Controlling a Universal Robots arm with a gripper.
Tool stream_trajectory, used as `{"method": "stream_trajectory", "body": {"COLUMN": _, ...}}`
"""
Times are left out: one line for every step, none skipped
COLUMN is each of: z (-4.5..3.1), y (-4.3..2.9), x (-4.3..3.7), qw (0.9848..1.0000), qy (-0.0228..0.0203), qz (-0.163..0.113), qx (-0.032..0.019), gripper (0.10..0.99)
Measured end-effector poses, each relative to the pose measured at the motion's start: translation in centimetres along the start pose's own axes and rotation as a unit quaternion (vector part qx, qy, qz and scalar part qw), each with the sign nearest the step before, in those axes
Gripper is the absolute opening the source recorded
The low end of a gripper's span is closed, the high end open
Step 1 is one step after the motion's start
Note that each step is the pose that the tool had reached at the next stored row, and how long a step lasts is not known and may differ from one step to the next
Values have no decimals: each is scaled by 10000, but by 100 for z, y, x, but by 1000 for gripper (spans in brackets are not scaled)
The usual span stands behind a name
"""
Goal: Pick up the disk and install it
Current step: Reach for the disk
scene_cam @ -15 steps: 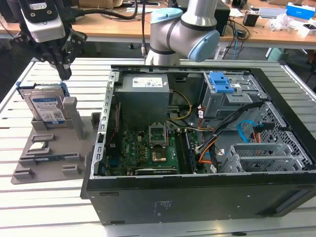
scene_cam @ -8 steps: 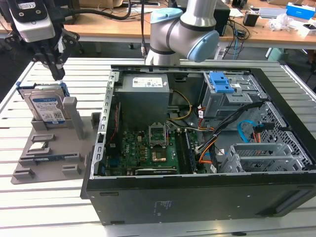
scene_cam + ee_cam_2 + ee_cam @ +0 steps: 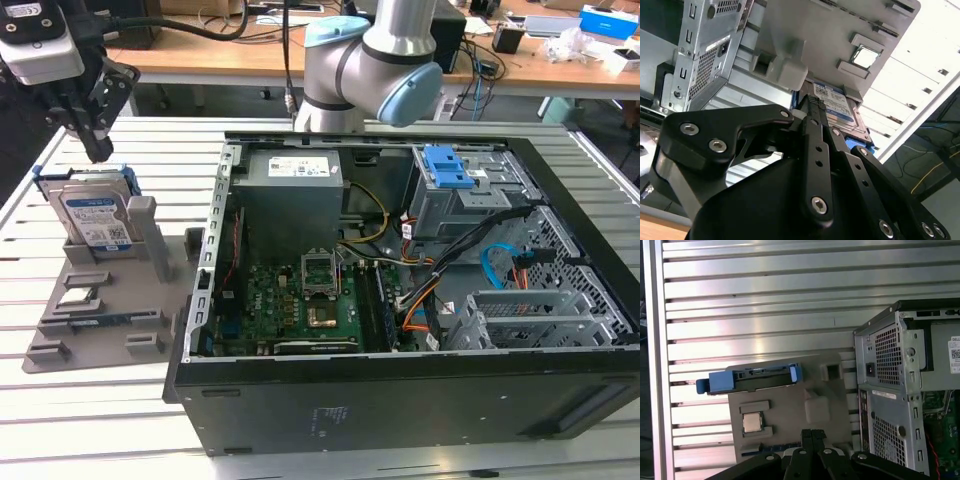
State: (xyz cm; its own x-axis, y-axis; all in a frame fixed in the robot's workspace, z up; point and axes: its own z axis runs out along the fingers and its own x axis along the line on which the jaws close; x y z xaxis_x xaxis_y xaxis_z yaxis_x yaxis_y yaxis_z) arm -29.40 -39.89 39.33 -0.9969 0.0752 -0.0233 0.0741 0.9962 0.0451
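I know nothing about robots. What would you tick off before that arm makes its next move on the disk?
1. The disk stands upright in its holder: ok.
2. The gripper hangs just above the disk, apart from it: ok.
3. The gripper is open enough to take the disk: not ok, it is shut.
4. The gripper is centred over the disk: cannot tell.
5. The case is open on top: ok.
6. The cage is free to take a disk: cannot tell.
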Motion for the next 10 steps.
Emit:
{"method": "stream_trajectory", "body": {"z": -1, "y": -2, "x": 25, "qw": 10000, "qy": 0, "qz": 0, "qx": 0, "gripper": 106}}
{"method": "stream_trajectory", "body": {"z": -1, "y": -3, "x": 36, "qw": 10000, "qy": 0, "qz": 0, "qx": 0, "gripper": 106}}
{"method": "stream_trajectory", "body": {"z": -1, "y": -3, "x": 47, "qw": 10000, "qy": 0, "qz": 1, "qx": 0, "gripper": 106}}
{"method": "stream_trajectory", "body": {"z": -2, "y": -4, "x": 64, "qw": 10000, "qy": 0, "qz": 1, "qx": 0, "gripper": 106}}
{"method": "stream_trajectory", "body": {"z": -2, "y": -5, "x": 75, "qw": 10000, "qy": 0, "qz": 0, "qx": 0, "gripper": 106}}
{"method": "stream_trajectory", "body": {"z": -2, "y": -6, "x": 90, "qw": 10000, "qy": 0, "qz": 1, "qx": 0, "gripper": 106}}
{"method": "stream_trajectory", "body": {"z": -3, "y": -7, "x": 100, "qw": 10000, "qy": 0, "qz": 1, "qx": 0, "gripper": 106}}
{"method": "stream_trajectory", "body": {"z": -3, "y": -8, "x": 114, "qw": 10000, "qy": 0, "qz": 0, "qx": 0, "gripper": 106}}
{"method": "stream_trajectory", "body": {"z": -3, "y": -9, "x": 123, "qw": 10000, "qy": 0, "qz": 1, "qx": 0, "gripper": 106}}
{"method": "stream_trajectory", "body": {"z": -4, "y": -11, "x": 145, "qw": 10000, "qy": 0, "qz": 0, "qx": 0, "gripper": 106}}
